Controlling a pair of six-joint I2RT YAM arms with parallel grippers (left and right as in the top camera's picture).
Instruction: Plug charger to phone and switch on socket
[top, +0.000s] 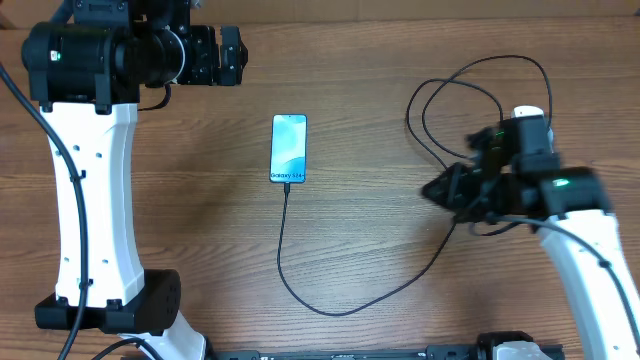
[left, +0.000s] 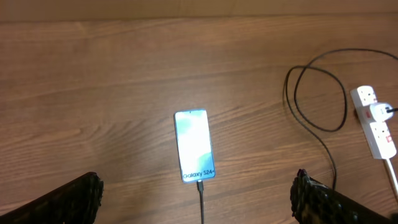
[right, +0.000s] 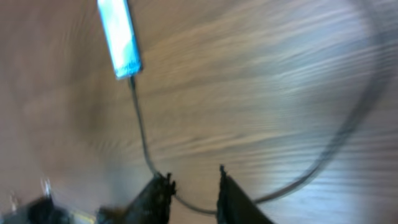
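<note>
Bare tabletop lies open around the phone at 9, 12 and 3 o'clock, with room for a hand to pass. From its 6 o'clock edge the charger cable runs off and sweeps round through 5 toward 4 o'clock, crossing that lane. Far out between 2 and 3 o'clock its loops lie beside the socket, which the right arm partly covers.
</note>
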